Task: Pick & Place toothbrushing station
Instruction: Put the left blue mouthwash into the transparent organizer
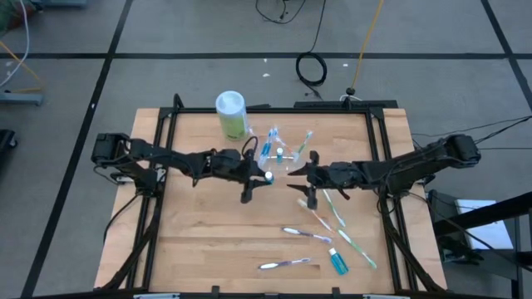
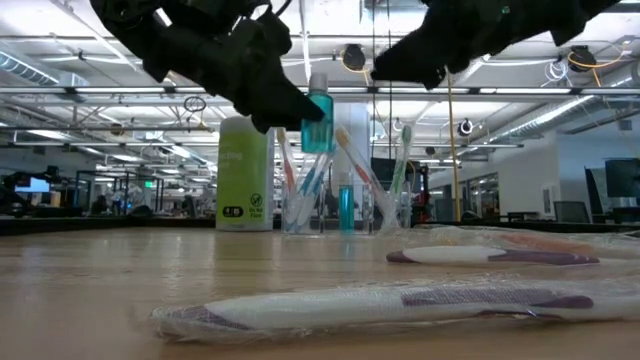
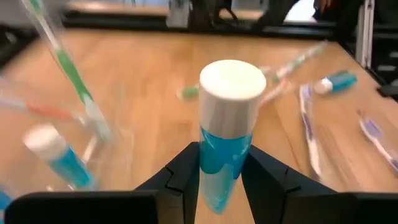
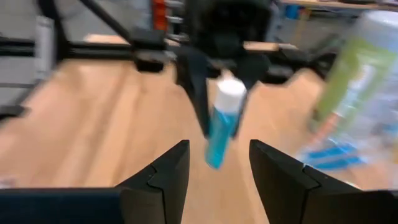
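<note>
The tube [image 3: 225,134] sits a little below centre in the high view, held off the desk [image 1: 208,241] by the left tool [image 1: 259,178], whose two dark fingers are closed on its translucent blue lower body; its long axis runs near upright in the low view, white cylindrical cap on top, and in the left wrist view that flat-topped matte cap points toward the camera. Just right of it in the high view stands the clear plastic cup [image 1: 283,158], thin-walled and glossy, with brushes fanning out of its mouth at slants and another blue, white-capped tube upright inside. The right tool [image 4: 217,168] faces the held tube from the frame's right, near it; its blunt, dark, wedge-shaped fingers stand apart with nothing between them. To the upper left of the cup stands a pale green canister [image 1: 232,115], a smooth cylinder with a white round lid. Toward the lower right of the high view several slim brushes lie flat on the desk: a green one [image 1: 356,247] on a diagonal, a purple one [image 1: 306,233] and a second purple one [image 1: 285,264] lying nearly left to right; in the low view the near ones show crinkled clear wrap. A third tube [image 1: 338,262] lies on its side by the green brush. The desk is pale wood with visible grain, edged by a black metal frame.
</note>
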Controlling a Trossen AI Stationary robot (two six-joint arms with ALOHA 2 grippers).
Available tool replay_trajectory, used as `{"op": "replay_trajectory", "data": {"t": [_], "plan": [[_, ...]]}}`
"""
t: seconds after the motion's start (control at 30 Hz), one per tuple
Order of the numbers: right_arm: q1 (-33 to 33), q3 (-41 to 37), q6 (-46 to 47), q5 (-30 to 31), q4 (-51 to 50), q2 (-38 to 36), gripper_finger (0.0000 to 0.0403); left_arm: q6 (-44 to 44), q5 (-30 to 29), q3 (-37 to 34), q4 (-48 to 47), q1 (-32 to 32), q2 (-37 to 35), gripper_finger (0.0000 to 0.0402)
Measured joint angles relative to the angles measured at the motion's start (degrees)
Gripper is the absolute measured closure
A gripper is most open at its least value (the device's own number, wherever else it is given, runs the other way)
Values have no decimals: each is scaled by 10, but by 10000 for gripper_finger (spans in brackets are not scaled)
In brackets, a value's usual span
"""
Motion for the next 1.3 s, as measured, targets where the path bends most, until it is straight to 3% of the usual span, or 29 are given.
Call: {"op": "replay_trajectory", "data": {"t": [0.17, 0.37, 0.5, 0.77, 1.17, 1.3], "plan": [[-9, 62, -10, -90, -22, 26, 245, -11, 12, 11, -42, -22, 0, 293], [-9, 201, -55, -103, -171, 113, 249, 10, -34, 66, -171, -43, 0, 293], [-10, 248, -59, -103, -204, 165, 242, 16, -81, 79, -208, -52, 0, 293], [-10, 252, -78, -42, -176, 203, 211, 16, -95, 79, -226, -63, 0, 293], [-19, 251, -52, -42, -168, 199, 196, 24, -94, 80, -230, -64, 0, 293], [-22, 244, -40, -44, -176, 199, 197, 26, -118, 80, -226, -64, 0, 293]]}}
